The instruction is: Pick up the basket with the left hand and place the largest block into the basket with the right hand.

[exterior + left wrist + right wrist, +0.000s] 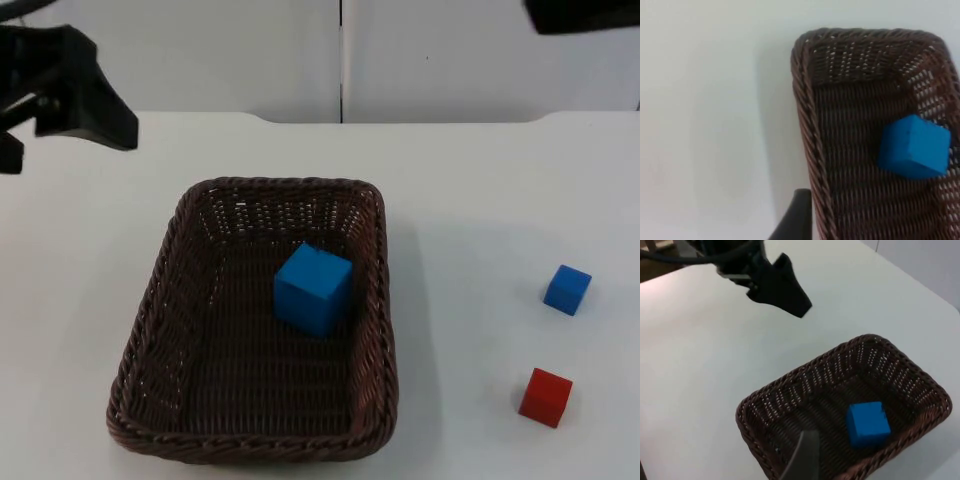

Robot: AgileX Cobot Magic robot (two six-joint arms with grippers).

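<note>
While the brown wicker basket (150,330) sits flat on the white table (480,190), toward its front edge and a little left of the middle, the large blue block (313,288) lies inside it, tilted on the woven floor and close to the basket's right wall, nearer the far end than the near one. The left wrist view shows the same block (914,146) against that wall, with the basket's rim (805,110) running along bare table. From the right wrist view the basket (765,400) appears nearly whole, the block (868,423) resting in it.

Near the table's right edge stand two smaller cubes, well apart from the basket: a small blue block (568,289) and, closer to the front edge, a small red block (546,396).

The left gripper (75,95) hangs over the table's far left corner, apart from the basket and touching nothing (the right wrist view catches it (777,287) as a dark shape above the table); its fingers are partly open. The right arm's dark body (580,15) is at the far right corner, above the grey partition wall (450,60), its gripper out of sight there.
</note>
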